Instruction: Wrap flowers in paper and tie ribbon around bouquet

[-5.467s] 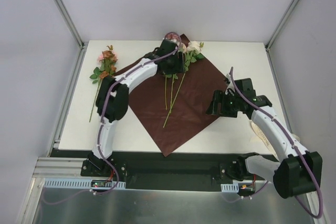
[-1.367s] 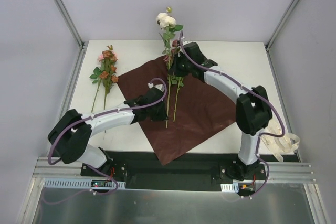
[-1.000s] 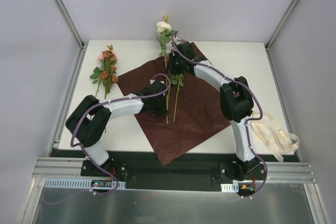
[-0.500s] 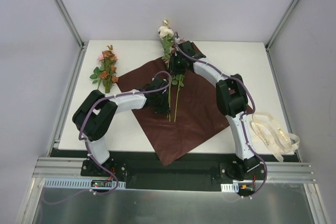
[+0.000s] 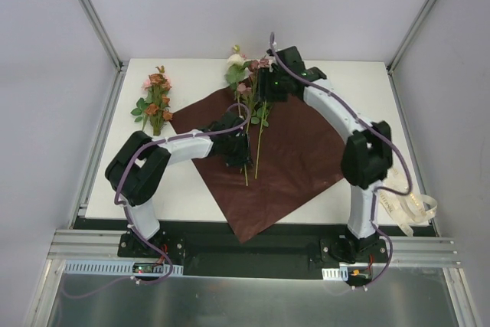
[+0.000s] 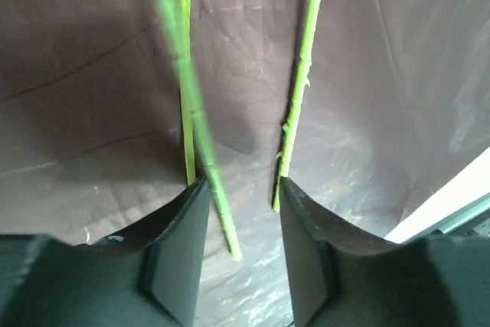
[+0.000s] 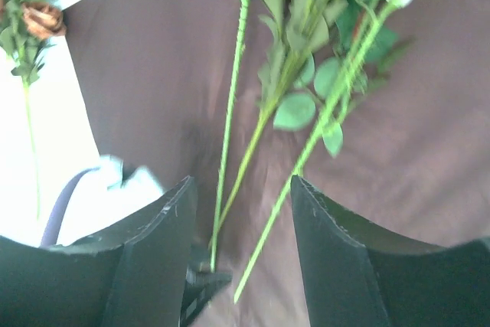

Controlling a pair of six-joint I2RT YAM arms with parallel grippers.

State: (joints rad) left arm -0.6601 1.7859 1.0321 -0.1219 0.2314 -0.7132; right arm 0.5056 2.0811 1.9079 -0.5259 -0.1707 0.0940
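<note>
Flowers [image 5: 243, 86] lay loose on the paper [image 5: 295, 151], stems inside my left pincer [image 6: 242, 185] (narrow gap) and below my right pincer [image 7: 241, 185] (wide), neither gripping. I reckoned a careless retreat could snag and scatter them.

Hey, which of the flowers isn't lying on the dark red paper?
The pink and rust-brown bunch on the left: it lies on the white table, beside the paper. The cream and pink-headed stems lie on the paper.
</note>
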